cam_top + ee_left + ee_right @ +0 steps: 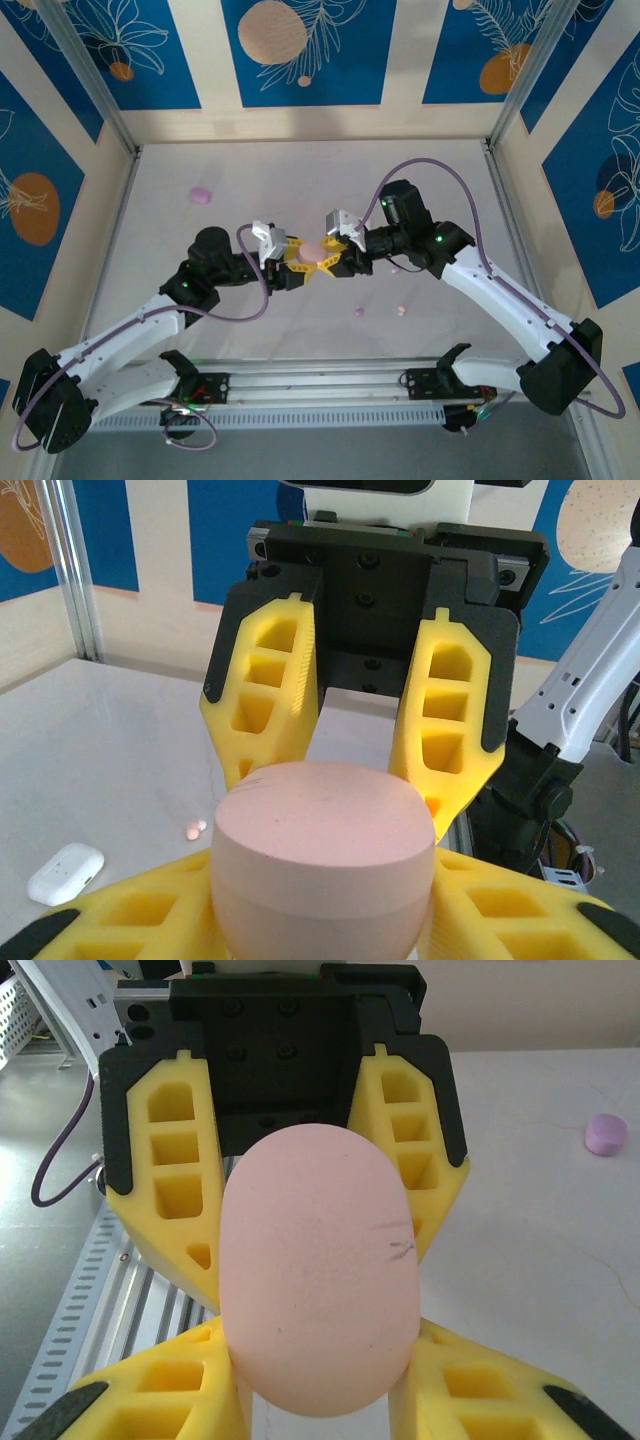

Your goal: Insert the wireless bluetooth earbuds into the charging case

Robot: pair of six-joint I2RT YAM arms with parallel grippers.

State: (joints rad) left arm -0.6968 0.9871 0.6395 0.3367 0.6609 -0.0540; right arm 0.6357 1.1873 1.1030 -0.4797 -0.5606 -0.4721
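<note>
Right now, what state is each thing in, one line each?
pink charging case: closed, held by the right gripper
left gripper: part open around the pink charging case
right gripper: shut on the pink charging case
white case: closed, lying on the table
purple case: lying on the table
loose earbuds: on the table, uncased

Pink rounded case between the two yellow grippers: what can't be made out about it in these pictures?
Inside of the pink rounded plastic case: hidden by its own shell, both wrist views.
Its outline, top view: covered by yellow gripper fingers.
Tiny pale buds on the white table, top view: too small to tell shape.
</note>
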